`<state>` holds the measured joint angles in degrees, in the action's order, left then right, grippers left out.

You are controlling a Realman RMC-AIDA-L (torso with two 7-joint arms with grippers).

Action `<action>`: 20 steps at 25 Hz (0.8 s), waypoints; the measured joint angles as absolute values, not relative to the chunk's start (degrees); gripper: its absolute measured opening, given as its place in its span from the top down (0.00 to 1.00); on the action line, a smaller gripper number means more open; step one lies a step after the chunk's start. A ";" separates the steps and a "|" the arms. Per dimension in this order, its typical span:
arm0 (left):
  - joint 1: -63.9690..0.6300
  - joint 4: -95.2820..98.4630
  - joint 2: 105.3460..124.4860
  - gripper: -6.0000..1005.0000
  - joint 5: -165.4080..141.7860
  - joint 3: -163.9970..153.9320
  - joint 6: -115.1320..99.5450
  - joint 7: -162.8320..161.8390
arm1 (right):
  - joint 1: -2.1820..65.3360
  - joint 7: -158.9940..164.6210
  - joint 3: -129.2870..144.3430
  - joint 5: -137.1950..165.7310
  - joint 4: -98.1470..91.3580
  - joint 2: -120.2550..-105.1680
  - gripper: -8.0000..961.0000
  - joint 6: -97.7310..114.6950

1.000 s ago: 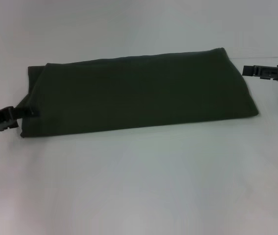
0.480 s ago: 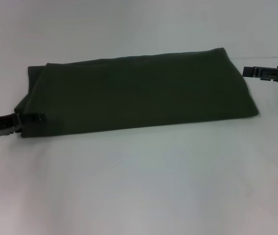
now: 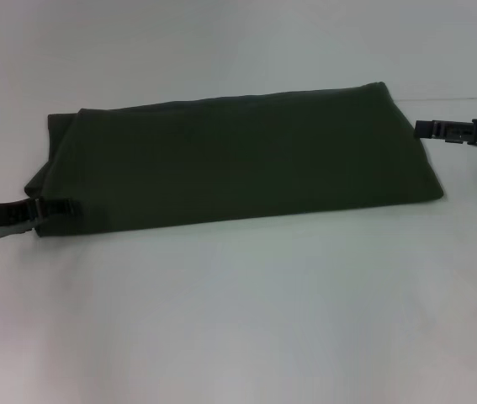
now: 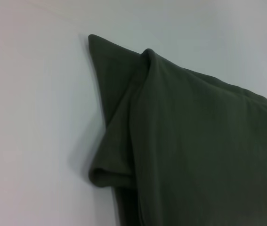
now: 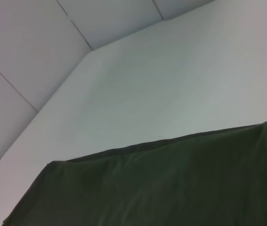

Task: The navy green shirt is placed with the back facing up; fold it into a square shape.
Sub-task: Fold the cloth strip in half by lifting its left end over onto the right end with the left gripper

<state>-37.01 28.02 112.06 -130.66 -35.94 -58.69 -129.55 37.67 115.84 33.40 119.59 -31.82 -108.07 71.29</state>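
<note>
White table (image 3: 246, 311) fills the view; the navy green shirt (image 3: 238, 160) lies mid-table toward the far side, folded into a long band w/ plain side up, layered edges bunched at its left end. Left gripper (image 3: 63, 207) is at that end's near corner, tips touching the cloth edge; not pinching it, can't tell if fingers are spread or closed. Right gripper (image 3: 421, 129) is just beside the shirt's right end, not touching; finger state can't tell either.
</note>
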 joint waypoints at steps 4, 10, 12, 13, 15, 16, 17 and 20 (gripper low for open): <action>-37.06 28.04 112.06 0.18 -130.66 -35.95 -58.61 -129.50 | 37.69 115.84 33.39 119.62 -31.75 -108.10 0.03 71.21; -37.07 28.04 112.06 0.40 -130.69 -36.02 -58.61 -129.39 | 37.74 115.84 33.40 119.62 -31.26 -108.04 0.03 71.18; -37.03 28.04 112.06 0.42 -130.69 -36.03 -58.60 -129.38 | 37.79 115.84 33.40 119.62 -31.23 -108.01 0.03 71.19; -37.01 28.04 112.06 0.42 -130.69 -36.03 -58.57 -129.36 | 37.80 115.84 33.40 119.62 -31.22 -108.00 0.03 71.19; -36.96 28.04 112.06 0.43 -130.69 -36.04 -58.55 -129.33 | 37.80 115.84 33.39 119.62 -31.21 -108.00 0.03 71.19; -36.93 28.04 112.06 0.44 -130.69 -36.04 -58.54 -129.32 | 37.80 115.84 33.40 119.62 -31.20 -108.00 0.03 71.19; -36.90 28.04 112.06 0.46 -130.69 -36.04 -58.53 -129.32 | 37.80 115.84 33.39 119.62 -31.20 -108.00 0.03 71.19; -36.82 28.04 112.05 0.54 -130.69 -36.04 -58.52 -129.24 | 37.80 115.84 33.40 119.62 -31.20 -108.00 0.03 71.19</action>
<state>-36.82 28.04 112.05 -130.69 -36.04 -58.52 -129.24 37.80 115.84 33.40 119.62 -31.20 -108.00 71.19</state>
